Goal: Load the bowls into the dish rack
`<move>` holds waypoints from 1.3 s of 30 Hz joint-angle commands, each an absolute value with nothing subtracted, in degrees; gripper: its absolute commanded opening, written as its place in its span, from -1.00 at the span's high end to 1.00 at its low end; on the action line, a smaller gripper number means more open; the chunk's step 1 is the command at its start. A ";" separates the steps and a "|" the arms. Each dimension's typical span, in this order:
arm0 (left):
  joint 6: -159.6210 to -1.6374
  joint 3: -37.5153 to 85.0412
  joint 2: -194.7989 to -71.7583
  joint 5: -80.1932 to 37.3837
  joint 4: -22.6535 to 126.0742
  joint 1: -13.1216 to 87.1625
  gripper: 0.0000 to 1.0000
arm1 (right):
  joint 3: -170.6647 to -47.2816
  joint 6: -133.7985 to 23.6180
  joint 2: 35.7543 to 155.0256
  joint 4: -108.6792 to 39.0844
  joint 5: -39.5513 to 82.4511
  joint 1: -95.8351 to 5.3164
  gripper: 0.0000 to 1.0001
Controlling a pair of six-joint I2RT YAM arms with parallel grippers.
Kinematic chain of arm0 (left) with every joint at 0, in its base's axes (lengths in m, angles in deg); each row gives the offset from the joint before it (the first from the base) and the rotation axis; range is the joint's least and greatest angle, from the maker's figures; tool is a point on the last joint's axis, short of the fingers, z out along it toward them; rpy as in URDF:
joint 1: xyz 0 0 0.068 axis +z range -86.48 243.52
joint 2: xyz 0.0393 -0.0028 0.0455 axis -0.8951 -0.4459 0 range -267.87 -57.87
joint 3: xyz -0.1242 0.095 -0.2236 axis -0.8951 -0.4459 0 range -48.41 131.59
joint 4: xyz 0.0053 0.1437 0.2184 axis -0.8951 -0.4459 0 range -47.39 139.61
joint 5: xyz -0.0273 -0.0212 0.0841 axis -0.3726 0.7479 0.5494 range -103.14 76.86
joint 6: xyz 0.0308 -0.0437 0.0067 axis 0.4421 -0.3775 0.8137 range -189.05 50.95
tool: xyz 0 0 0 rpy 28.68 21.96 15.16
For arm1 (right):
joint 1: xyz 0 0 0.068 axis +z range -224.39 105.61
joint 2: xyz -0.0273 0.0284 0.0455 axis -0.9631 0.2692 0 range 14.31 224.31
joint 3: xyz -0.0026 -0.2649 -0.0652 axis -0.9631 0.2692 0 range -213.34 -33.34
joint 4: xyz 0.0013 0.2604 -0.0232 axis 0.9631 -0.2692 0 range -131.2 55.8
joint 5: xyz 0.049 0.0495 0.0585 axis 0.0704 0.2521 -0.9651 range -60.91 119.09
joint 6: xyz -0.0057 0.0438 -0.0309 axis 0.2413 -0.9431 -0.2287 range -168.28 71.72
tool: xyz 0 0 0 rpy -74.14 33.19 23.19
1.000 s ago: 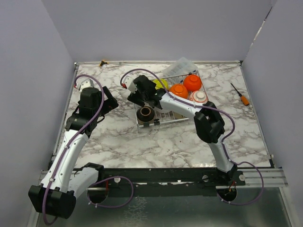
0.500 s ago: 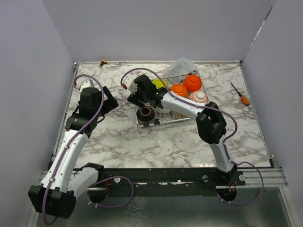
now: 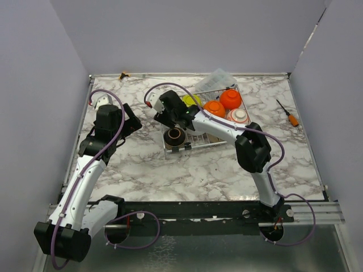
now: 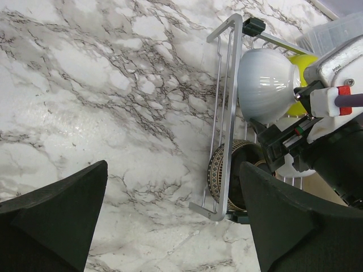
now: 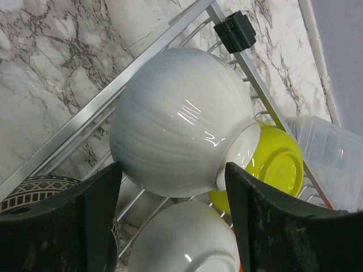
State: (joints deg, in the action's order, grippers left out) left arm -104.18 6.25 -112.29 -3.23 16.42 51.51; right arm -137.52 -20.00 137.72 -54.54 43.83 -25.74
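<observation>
The silver wire dish rack (image 3: 198,144) stands at mid-table. It holds two orange bowls (image 3: 214,108), a lime-yellow bowl (image 3: 193,100), a white bowl with red pattern (image 3: 238,116) and a dark brown bowl (image 3: 175,136). My right gripper (image 3: 164,116) hovers over the rack's far left corner. In the right wrist view it (image 5: 173,170) is open, its fingers either side of a white bowl (image 5: 176,130) that lies tipped on its side on the wires. A second white bowl (image 5: 187,238) sits below it. My left gripper (image 4: 173,221) is open and empty over the marble left of the rack (image 4: 229,102).
An orange-handled screwdriver (image 3: 288,113) lies at the right. A clear plastic box (image 3: 215,78) rests behind the rack. A small yellow-orange object (image 3: 101,102) sits at the table's back left edge. Grey walls close in the table on three sides.
My right gripper has shifted slightly back and to the left over the rack's corner. The left arm and the bowls have not visibly moved.
</observation>
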 commanded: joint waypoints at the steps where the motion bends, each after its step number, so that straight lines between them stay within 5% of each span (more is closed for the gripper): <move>1: -104.47 6.96 -112.45 -3.92 15.44 51.81 -0.98 | -140.29 -20.45 140.64 -55.10 47.35 -25.72 -0.43; 10: -104.35 6.96 -112.53 -3.74 15.50 51.76 -0.98 | -143.42 -21.30 144.35 -55.38 52.11 -25.72 -0.20; 24: -104.07 7.47 -113.16 -3.74 15.50 51.75 -0.98 | -138.64 -14.80 137.67 -59.50 48.11 -25.75 -0.19; 29: -104.03 7.49 -113.16 -3.79 15.50 51.81 -0.98 | -141.52 -19.76 135.22 -59.29 46.91 -25.76 -0.32; 35: -104.09 7.27 -112.94 -3.65 15.49 51.83 -0.98 | -142.97 -26.82 132.60 -57.28 45.06 -25.76 -0.73; 39: -104.30 7.10 -112.91 -3.74 15.48 51.75 -0.98 | -144.72 -35.18 133.30 -55.60 44.42 -25.85 -0.78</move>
State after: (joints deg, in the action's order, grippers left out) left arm -104.16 6.25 -113.23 -3.23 16.42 51.51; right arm -141.72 -25.51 135.10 -57.45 46.54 -25.70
